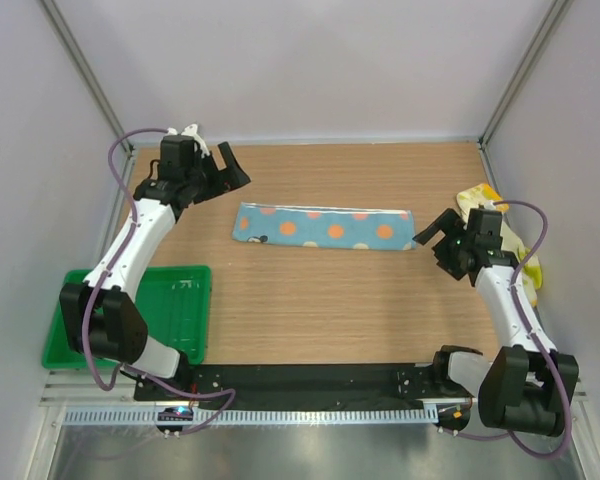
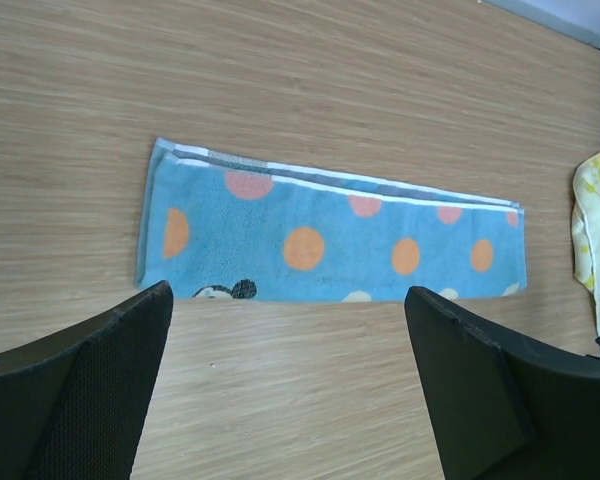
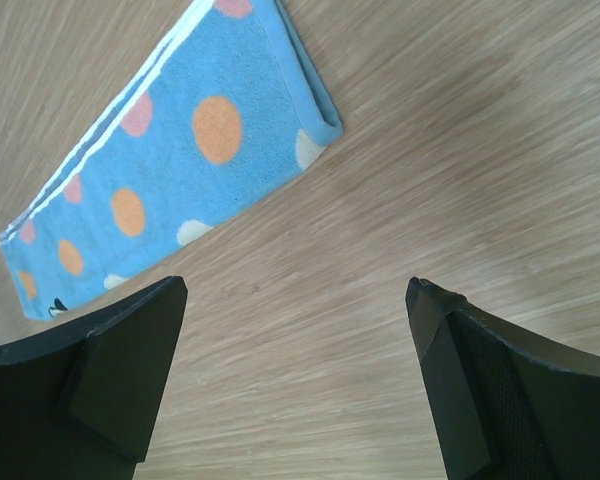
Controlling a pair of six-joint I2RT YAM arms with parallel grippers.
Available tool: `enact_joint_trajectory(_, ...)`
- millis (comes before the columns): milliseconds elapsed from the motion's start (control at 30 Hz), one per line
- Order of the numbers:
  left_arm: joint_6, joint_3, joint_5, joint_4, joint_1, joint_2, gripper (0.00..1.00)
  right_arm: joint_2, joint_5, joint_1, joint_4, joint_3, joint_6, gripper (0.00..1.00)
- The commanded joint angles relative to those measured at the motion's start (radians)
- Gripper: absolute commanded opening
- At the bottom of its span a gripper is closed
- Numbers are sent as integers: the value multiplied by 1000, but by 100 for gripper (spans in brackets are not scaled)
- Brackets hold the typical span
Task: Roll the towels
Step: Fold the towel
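Observation:
The light blue towel [image 1: 323, 227] with orange dots lies flat on the table, folded into a long narrow strip. It also shows in the left wrist view [image 2: 330, 236] and in the right wrist view [image 3: 170, 150]. The yellow-cream towel [image 1: 485, 197] lies crumpled at the far right, partly hidden behind my right arm; its edge shows in the left wrist view [image 2: 598, 225]. My left gripper [image 1: 223, 168] is open and empty, above the table just left of the strip's left end. My right gripper [image 1: 438, 240] is open and empty, just right of the strip's right end.
A green plastic tray [image 1: 170, 310] sits at the near left, partly under my left arm. White walls enclose the table on the left, back and right. Bare wood lies between the strip and the black base rail [image 1: 310, 380].

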Motion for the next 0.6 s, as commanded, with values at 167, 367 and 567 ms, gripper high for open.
enact_joint_trajectory(167,30,40,-49,-40,3,-2,97,121,-63,1,126,-39,43,99)
enact_joint_trajectory(367,30,57,-55,-63,3,15,93,239,-95,1,206,-40,63,93)
enact_joint_trajectory(567,34,55,-77,-67,3,8,93,326,-104,1,271,-36,72,89)
